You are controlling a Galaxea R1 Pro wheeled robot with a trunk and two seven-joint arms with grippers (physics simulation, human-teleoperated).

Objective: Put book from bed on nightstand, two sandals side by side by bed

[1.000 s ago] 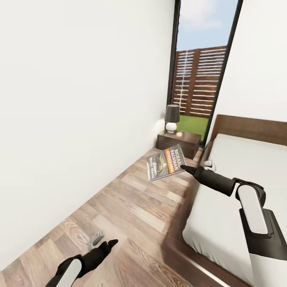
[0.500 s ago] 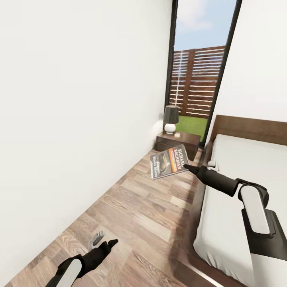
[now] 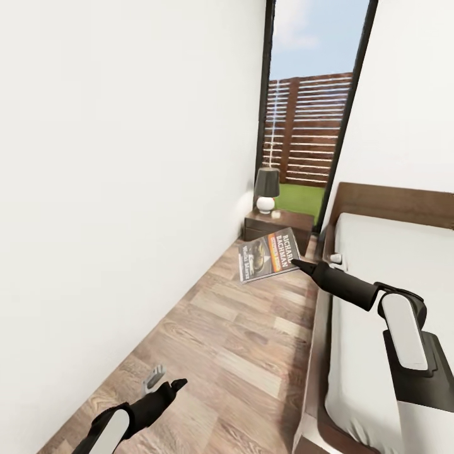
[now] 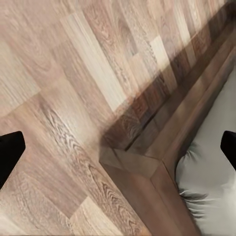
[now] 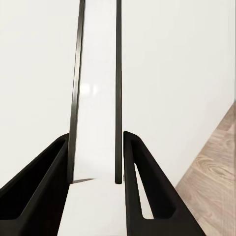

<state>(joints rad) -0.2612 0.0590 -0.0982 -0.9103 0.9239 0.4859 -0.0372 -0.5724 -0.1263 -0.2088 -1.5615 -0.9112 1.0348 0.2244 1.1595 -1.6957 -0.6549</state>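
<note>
The bed (image 3: 391, 277) fills the right side, its mattress bare, the wood frame's corner (image 4: 147, 167) meeting the plank floor (image 3: 239, 340); the nightstand (image 3: 277, 228) stands at the head of the bed below the window, a lamp (image 3: 267, 189) on its top; the right gripper (image 3: 297, 263) is clamped on the book (image 3: 268, 255), held in the air over the floor short of the nightstand; the left gripper (image 3: 165, 386) hangs low over the floor, jaws spread wide
</note>
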